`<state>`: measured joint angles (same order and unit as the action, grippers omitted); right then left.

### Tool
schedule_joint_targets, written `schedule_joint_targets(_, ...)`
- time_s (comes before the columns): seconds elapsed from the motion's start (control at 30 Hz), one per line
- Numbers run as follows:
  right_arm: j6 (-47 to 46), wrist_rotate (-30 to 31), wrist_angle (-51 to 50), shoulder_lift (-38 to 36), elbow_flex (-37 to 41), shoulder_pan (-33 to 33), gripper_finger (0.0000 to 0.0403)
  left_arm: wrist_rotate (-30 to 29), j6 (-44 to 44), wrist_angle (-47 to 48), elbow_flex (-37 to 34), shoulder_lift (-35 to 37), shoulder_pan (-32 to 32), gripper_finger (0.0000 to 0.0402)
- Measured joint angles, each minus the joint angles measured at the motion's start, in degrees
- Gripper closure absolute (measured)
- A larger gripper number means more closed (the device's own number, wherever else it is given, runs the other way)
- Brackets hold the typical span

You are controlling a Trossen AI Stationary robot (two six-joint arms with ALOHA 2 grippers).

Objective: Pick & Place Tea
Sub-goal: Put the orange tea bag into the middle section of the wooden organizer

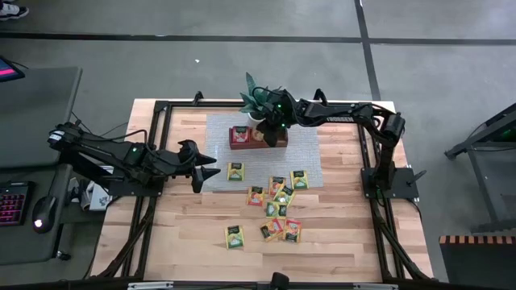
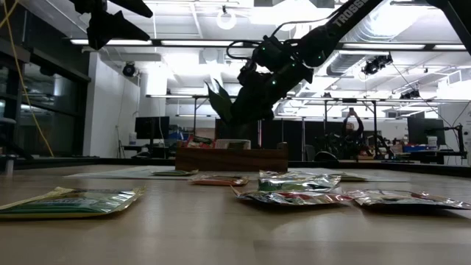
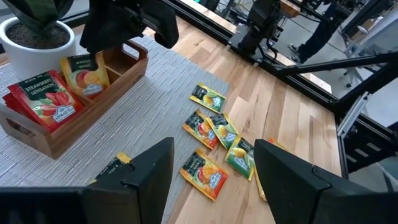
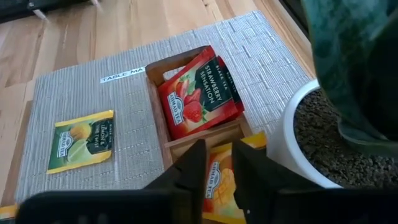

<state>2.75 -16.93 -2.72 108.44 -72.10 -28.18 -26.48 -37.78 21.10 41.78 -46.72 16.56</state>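
Hovering over the wooden tray (image 1: 247,138) near the top centre of the high view, the right gripper (image 1: 276,132) hangs just above the tray's middle part, where an orange tea packet (image 4: 219,184) lies. In the right wrist view its two dark fingers (image 4: 194,168) stand slightly parted with the orange packet showing in the narrow gap between them; whether they still touch it cannot be told. A red strawberry packet (image 4: 200,92) leans in the neighbouring part of the tray, and a white pot with a spiky green plant (image 1: 260,98) stands just beside the tray, at the upper edge of the grey woven mat (image 1: 310,157). One yellow-green lemon packet (image 1: 235,171) lies alone on the mat, below the tray in the high view. More packets in yellow, green, orange and red (image 1: 276,197) are scattered from the mat's lower right corner down onto the bare wooden table (image 1: 185,229), some overlapping, with one green packet (image 1: 235,236) lying apart at lower centre. The left gripper (image 1: 208,167) waits at centre left of the high view, raised off the table beside the mat's left edge, its fingers spread wide and empty, pointing toward the lemon packet.
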Motion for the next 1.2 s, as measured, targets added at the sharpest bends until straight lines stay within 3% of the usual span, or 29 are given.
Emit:
schedule_joint_targets(0.2,-1.8,-0.4,0.0,0.0,0.0,0.2,0.0281,0.1,0.3,0.0,0.0,0.0,0.0,0.0182)
schedule_joint_targets(0.4,-4.0,-1.8,-0.6,-0.1,-1.3,1.6,0.0259,1.6,1.5,0.0,0.0,0.0,0.0,0.0182)
schedule_joint_targets(0.97,-6.8,-3.1,-5.6,-0.2,-2.3,10.3,0.026,3.2,3.0,2.0,0.1,0.0,0.0,0.0182)
schedule_joint_targets(1.2,-7.0,1.1,-5.7,-0.2,-2.2,12.4,0.0261,3.1,3.1,3.5,0.1,0.0,0.0,0.0182)
